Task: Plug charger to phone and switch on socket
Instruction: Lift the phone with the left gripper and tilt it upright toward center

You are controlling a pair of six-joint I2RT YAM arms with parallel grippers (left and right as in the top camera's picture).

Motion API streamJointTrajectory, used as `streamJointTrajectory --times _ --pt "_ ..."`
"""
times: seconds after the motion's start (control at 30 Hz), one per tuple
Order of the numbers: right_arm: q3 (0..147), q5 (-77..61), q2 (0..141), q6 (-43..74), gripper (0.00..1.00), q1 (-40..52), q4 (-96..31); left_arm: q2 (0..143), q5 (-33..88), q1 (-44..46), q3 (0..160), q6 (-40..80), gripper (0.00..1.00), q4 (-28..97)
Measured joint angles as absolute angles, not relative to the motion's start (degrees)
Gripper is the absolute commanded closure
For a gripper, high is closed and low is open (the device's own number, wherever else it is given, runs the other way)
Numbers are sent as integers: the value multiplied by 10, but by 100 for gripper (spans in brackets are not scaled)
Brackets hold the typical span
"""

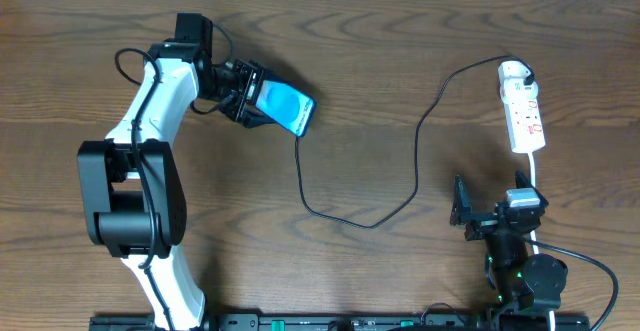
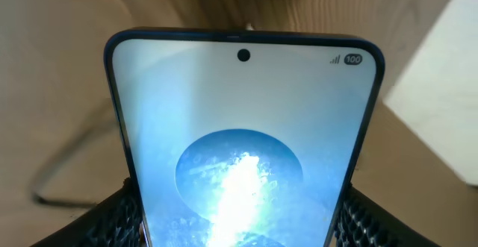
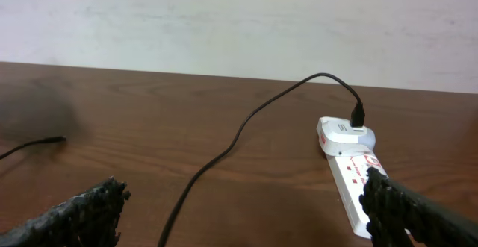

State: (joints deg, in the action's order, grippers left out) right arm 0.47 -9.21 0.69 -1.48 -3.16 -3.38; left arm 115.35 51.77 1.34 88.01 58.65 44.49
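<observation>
My left end effector (image 1: pixel 262 99) is holding the phone (image 1: pixel 290 108) by its two long sides. In the left wrist view, one black finger (image 2: pixel 112 221) sits on each side of the phone, and the bright blue screen faces the camera. From above, the phone is at the back left of the brown worktop (image 1: pixel 400 31), and it is turned at a slant.

The charger (image 1: pixel 372 225) is a thin black cable lying on the worktop. It starts just below the low end of the phone, dips down in a big loop in the middle, and climbs up to the socket (image 1: pixel 523 106) on the right. In the right wrist view, its small plug tip (image 3: pixel 56 139) lies flat on the wood with nothing on it. The other end goes into a white block at the far end of the socket.

The socket is white with red marks. It lies flat at the back right of the worktop.

My right end effector (image 1: pixel 462 211) is wide apart and holds nothing. It sits near the front, just below the socket. One finger (image 3: pixel 75 217) shows at each lower corner of its own camera view.
</observation>
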Motion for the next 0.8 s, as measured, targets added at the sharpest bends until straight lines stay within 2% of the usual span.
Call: streamJointTrajectory --times 0.4,0.63,0.8 --pt "5 -92 7 -15 1 -32 -34 1153 696 13 880 693 39 445" --pt "5 -92 7 -15 1 -32 -34 1153 719 13 880 741 39 439" --pt "5 -92 7 -15 1 -32 -34 1153 705 13 880 788 39 387"
